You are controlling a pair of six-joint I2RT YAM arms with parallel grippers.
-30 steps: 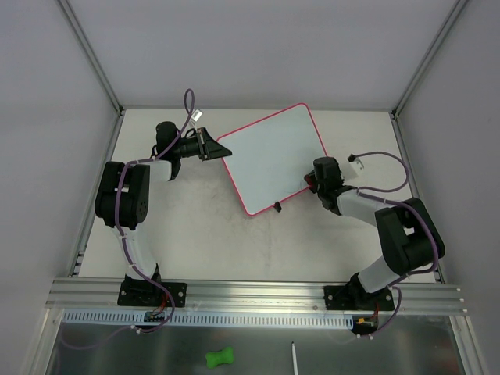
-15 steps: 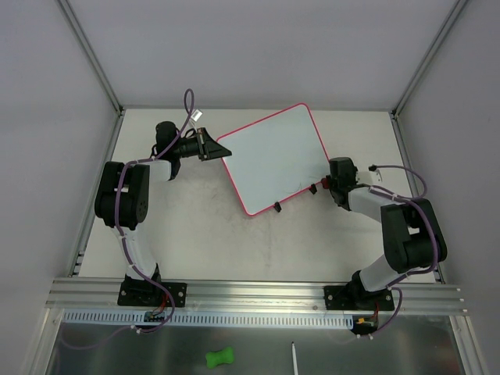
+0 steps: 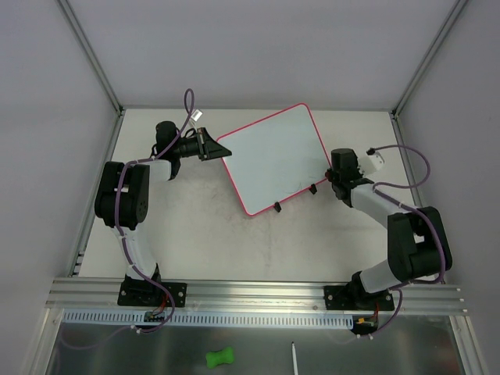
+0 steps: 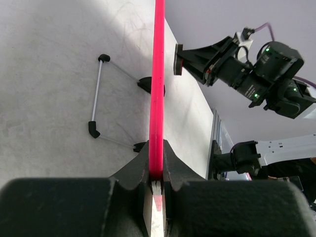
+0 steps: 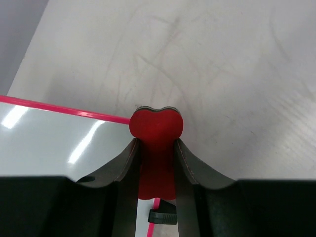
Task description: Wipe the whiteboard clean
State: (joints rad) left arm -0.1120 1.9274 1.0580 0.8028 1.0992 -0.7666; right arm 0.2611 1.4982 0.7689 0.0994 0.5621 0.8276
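- The whiteboard [image 3: 273,156] sits skewed at mid-tabletop [image 3: 226,242], and the left pincer [image 4: 157,165] is clenched on its pink frame [image 4: 159,74].
- The right pincer [image 5: 156,148] grasps a red eraser [image 5: 156,123] just off the board's right edge.
- Risk: the eraser could snag the frame and wrench the board loose.
- There is open tabletop on the near side; the walls [image 3: 234,55] crowd in behind.

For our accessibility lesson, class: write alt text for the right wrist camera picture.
The right gripper holds a red bone-shaped eraser at a corner of the pink-framed whiteboard, with grey table beyond. A small black clip sits on the frame below.
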